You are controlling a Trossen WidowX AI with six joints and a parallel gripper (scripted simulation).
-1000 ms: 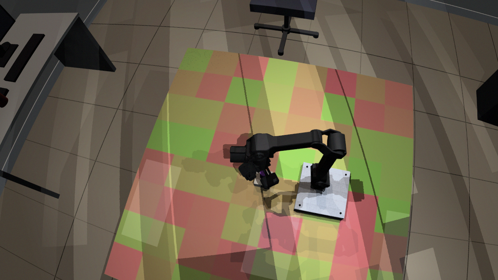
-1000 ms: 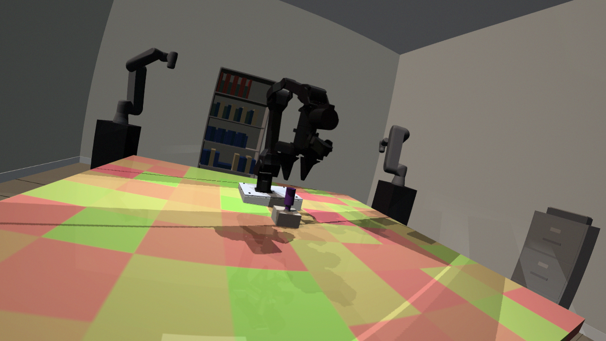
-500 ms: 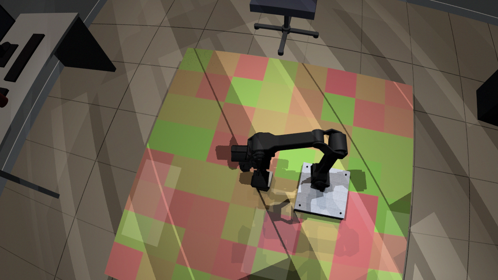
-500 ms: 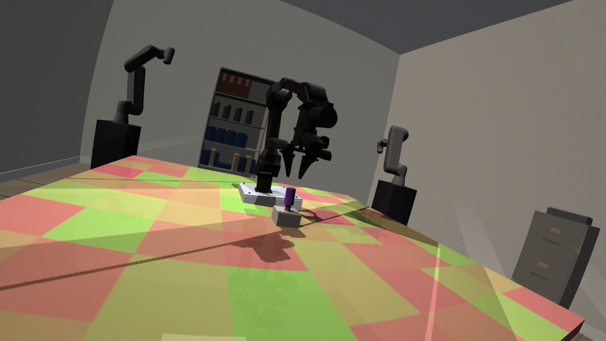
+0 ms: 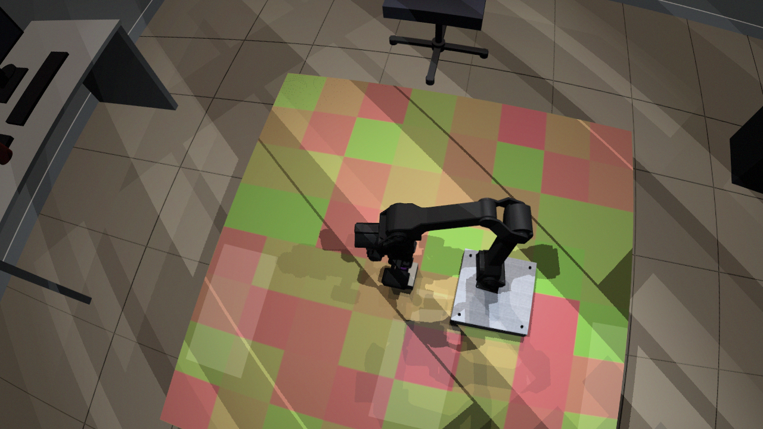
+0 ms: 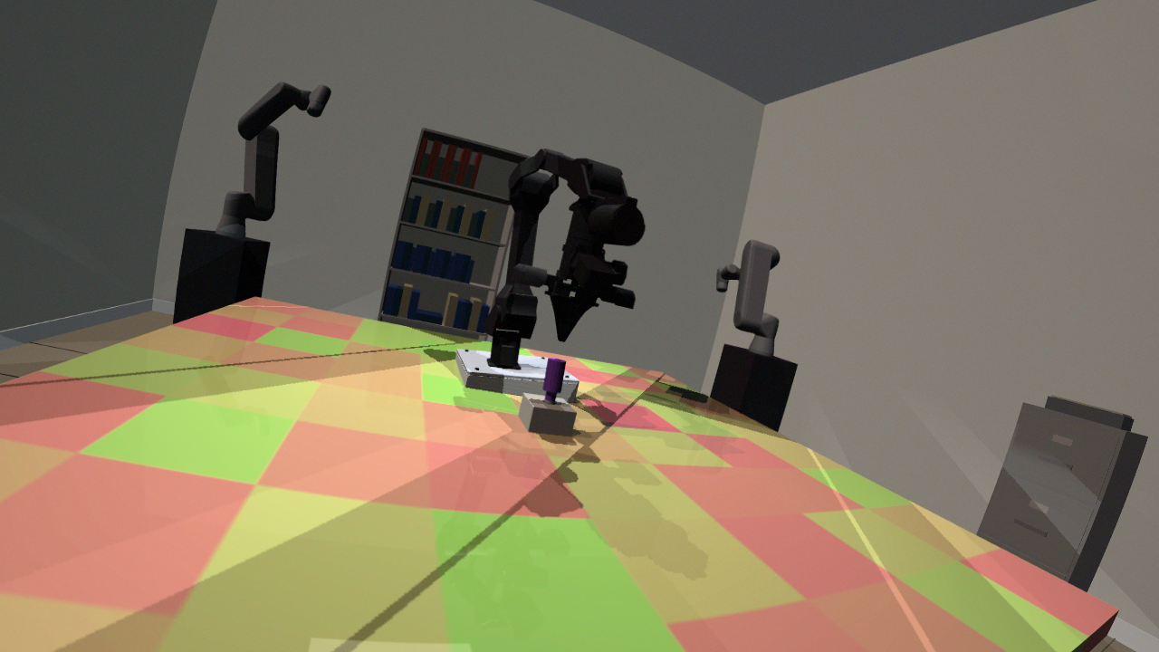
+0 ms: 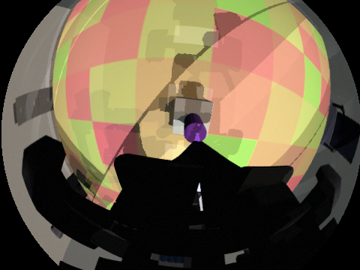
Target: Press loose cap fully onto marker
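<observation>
The purple cap [image 6: 554,376] [image 7: 195,132] sits upright on the marker, whose narrower purple neck [image 6: 550,397] shows between cap and block. I cannot tell whether the cap is fully seated. The marker stands in the grey holder block [image 6: 548,417] [image 7: 187,105] on the table; in the top view the block is mostly hidden under my hand. My gripper [image 6: 563,338] [image 7: 197,145] is shut with nothing between its fingers. Its tips point down above the cap, with a gap below them in the exterior view.
My arm's metal base plate [image 5: 518,311] [image 6: 478,378] lies on the checkered table [image 5: 315,330] behind the block as the exterior camera sees it. Two other arms [image 6: 262,170] [image 6: 755,283] stand on black pedestals beyond the table. A chair [image 5: 438,42] stands beyond the table's far edge.
</observation>
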